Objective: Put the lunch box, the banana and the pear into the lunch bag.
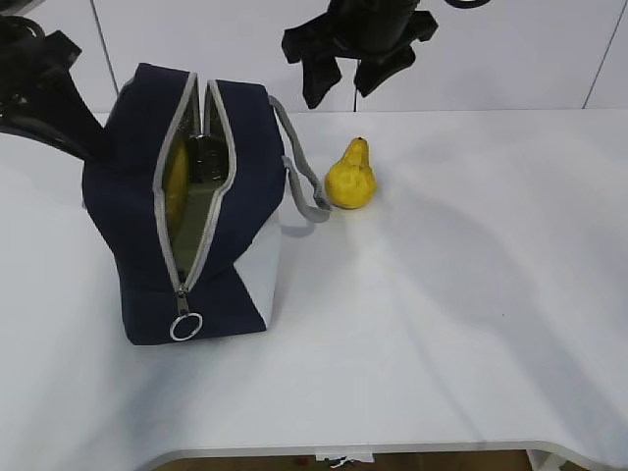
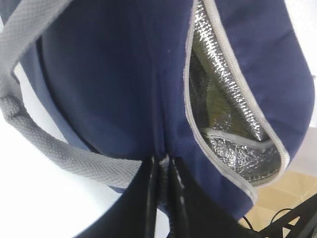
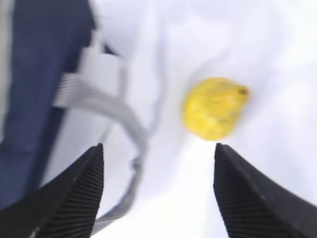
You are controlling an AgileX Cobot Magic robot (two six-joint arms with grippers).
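The navy lunch bag stands at the table's left with its grey zipper open. Through the slit I see a yellow strip of the banana. I cannot make out the lunch box in the bag's dark inside. The yellow pear sits upright on the table just right of the bag's handle. My left gripper is shut on a fold of the bag's navy fabric, beside the silver-lined opening. My right gripper hangs open above the pear, with nothing between its fingers.
The left arm reaches in to the bag's left side. A grey handle loop lies on the white table between bag and pear. The zipper's ring pull hangs at the bag's near end.
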